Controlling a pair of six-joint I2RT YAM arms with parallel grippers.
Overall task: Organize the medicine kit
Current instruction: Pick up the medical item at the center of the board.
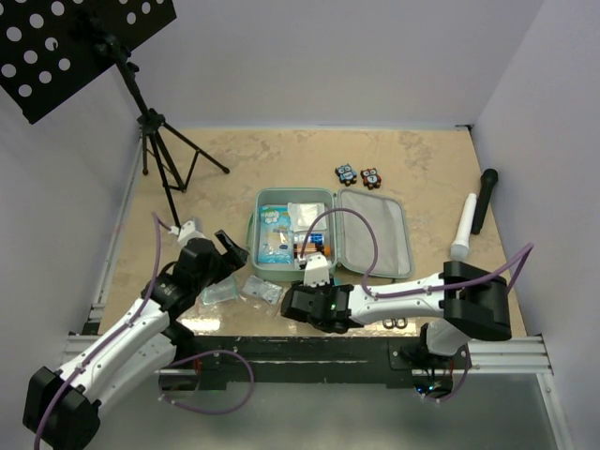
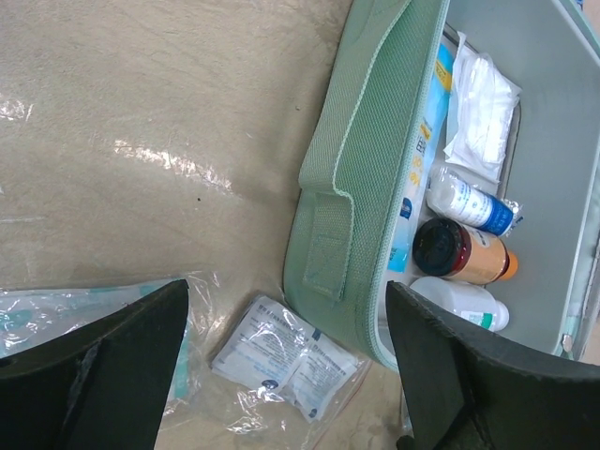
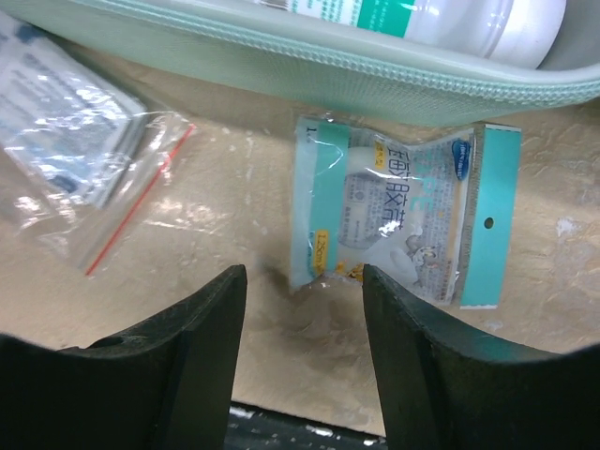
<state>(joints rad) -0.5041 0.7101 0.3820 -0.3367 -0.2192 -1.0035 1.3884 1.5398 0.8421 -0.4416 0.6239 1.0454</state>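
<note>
Here medicine kit (image 3: 309, 75) open — just beyond right jaws, apart.

In the top view, the left arm (image 1: 122, 342) rises from its base at 7 o'clock and slants toward 1 o'clock. The left gripper (image 1: 228, 251) sits at its tip with jaws spread wide and nothing between them. The right arm (image 1: 412, 289) bends at its elbow near 4 o'clock and stretches low toward 9 o'clock. The right gripper (image 1: 292, 302) has its jaws parted and clasps nothing.
</note>
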